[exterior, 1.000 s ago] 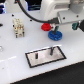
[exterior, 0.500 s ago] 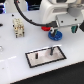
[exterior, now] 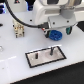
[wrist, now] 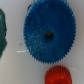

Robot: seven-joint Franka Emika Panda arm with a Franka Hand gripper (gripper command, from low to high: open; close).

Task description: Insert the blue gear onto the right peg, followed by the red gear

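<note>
Directly below cam: blue gear point(wrist: 48, 34)

Blue gear point(wrist: 48, 34) lies flat beside red gear point(wrist: 60, 76); right peg point(exterior: 51, 50) stands upright.

A white table point(exterior: 15, 62) carries the scene. A pale rectangular plate point(exterior: 45, 56) with a black rim lies flat on it. Well apart from the plate, toward the exterior view's left, stands a small pale and black fixture point(exterior: 19, 31). A black cable point(exterior: 25, 22) arcs above the table past that fixture.
</note>
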